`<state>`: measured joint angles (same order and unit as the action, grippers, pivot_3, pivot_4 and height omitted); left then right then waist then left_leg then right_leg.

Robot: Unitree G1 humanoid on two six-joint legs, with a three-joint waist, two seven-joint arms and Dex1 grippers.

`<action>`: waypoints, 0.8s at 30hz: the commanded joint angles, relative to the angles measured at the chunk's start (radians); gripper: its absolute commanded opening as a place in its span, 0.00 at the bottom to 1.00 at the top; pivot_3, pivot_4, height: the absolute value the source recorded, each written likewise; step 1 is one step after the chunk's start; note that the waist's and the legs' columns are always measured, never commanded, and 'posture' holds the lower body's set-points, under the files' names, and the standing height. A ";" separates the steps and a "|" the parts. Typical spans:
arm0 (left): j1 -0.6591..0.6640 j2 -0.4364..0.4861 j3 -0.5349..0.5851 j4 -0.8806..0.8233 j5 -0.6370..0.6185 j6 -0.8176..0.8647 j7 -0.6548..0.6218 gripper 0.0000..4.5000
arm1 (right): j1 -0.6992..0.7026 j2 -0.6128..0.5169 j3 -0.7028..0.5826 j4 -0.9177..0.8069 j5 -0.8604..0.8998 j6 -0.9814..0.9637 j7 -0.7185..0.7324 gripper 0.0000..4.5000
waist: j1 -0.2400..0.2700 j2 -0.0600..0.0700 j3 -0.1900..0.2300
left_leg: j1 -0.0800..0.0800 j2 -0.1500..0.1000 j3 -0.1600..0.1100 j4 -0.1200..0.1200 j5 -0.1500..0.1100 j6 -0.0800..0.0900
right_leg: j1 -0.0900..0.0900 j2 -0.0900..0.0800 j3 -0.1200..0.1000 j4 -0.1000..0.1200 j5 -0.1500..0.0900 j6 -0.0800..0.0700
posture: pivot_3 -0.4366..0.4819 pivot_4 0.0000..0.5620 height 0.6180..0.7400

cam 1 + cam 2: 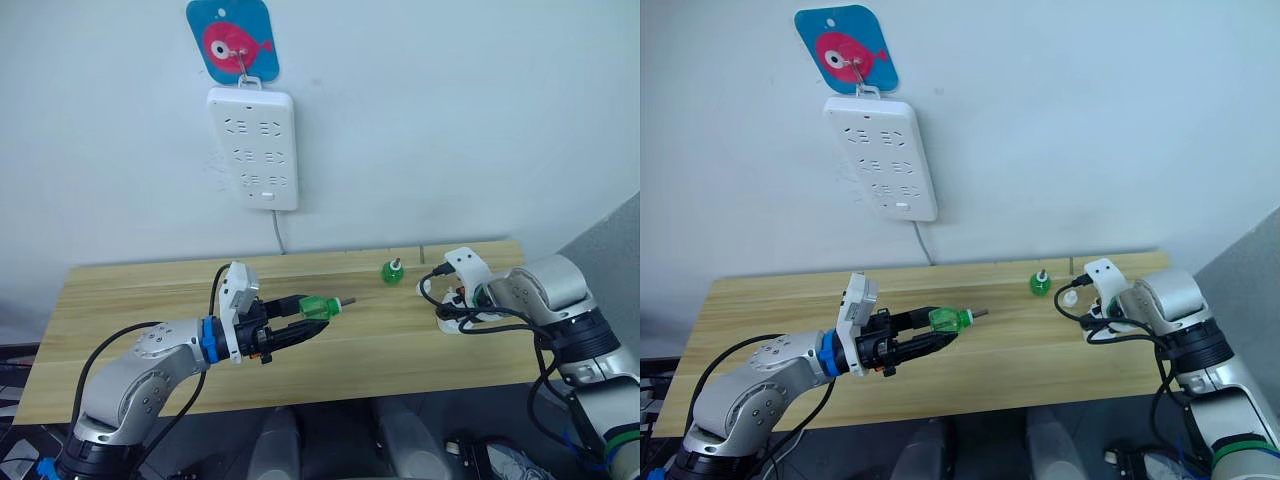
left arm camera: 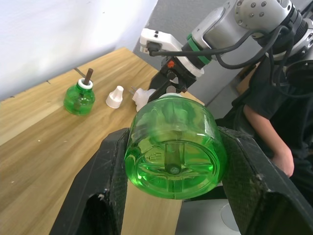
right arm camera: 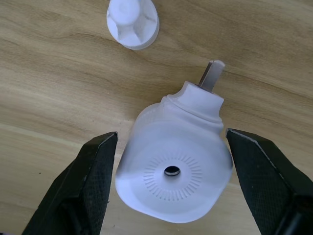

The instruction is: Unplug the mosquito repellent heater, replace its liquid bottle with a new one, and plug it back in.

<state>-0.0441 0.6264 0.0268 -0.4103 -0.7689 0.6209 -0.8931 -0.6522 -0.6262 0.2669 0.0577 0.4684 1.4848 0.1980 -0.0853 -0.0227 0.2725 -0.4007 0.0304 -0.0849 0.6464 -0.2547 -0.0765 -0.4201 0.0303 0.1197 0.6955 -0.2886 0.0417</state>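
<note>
My left gripper (image 1: pixel 305 322) is shut on a green liquid bottle (image 1: pixel 317 307), held sideways above the wooden table (image 1: pixel 120 310) with its wick pointing right. In the left wrist view the bottle's base (image 2: pixel 173 156) sits between both black fingers. A second green bottle (image 1: pixel 392 270) stands upright near the table's back edge. The white mosquito repellent heater (image 3: pixel 176 166) lies on the table at the right, prongs pointing away. My right gripper (image 3: pixel 171 133) is open around it, with a gap on each side. A small white cap (image 3: pixel 133 22) lies just beyond the heater.
A long white power strip (image 1: pixel 253 148) hangs on the wall under a blue fish hook (image 1: pixel 232 40), its cord running down behind the table. A person's arm in dark clothing (image 2: pixel 266 127) shows past the table's right end.
</note>
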 commanded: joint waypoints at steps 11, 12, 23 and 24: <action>-0.007 -0.018 0.005 -0.036 0.005 -0.013 0.009 0.51 | 0.027 0.057 -0.124 -0.099 -0.085 0.053 0.001 1.00 | 0.001 0.000 0.000 | 0.000 0.000 0.000 0.000 0.000 0.000 | 0.000 0.000 0.000 0.000 0.000 0.000 | 0.45 0.47 0.97; -0.008 -0.018 0.004 -0.035 0.006 -0.013 0.009 0.51 | 0.029 0.062 -0.136 -0.106 -0.091 0.063 -0.004 1.00 | 0.001 0.000 0.000 | 0.000 0.000 0.000 0.000 0.000 0.000 | 0.000 0.000 0.000 0.000 0.000 0.000 | 0.45 0.47 0.97; -0.025 -0.019 -0.005 -0.019 0.022 -0.012 -0.003 0.51 | 0.054 0.090 -0.175 -0.101 -0.139 0.130 -0.013 1.00 | 0.000 0.000 0.000 | 0.000 0.000 0.001 -0.001 0.000 0.000 | 0.000 0.000 0.000 -0.001 0.000 0.000 | 0.44 0.46 0.97; -0.025 -0.019 -0.004 -0.020 0.022 -0.011 -0.003 0.51 | 0.053 0.095 -0.176 -0.098 -0.146 0.130 -0.014 1.00 | 0.000 0.000 0.000 | 0.000 0.000 0.001 -0.001 0.000 0.000 | 0.000 0.000 0.000 -0.001 0.000 0.001 | 0.44 0.46 0.97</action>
<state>-0.0681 0.6103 0.0245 -0.4163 -0.7450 0.6207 -0.8854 -0.5979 -0.5350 0.1151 -0.0323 0.3335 1.6064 0.1881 -0.0856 -0.0228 0.2725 -0.4010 0.0303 -0.0839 0.6458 -0.2547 -0.0768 -0.4206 0.0300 0.1204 0.6942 -0.2882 0.0424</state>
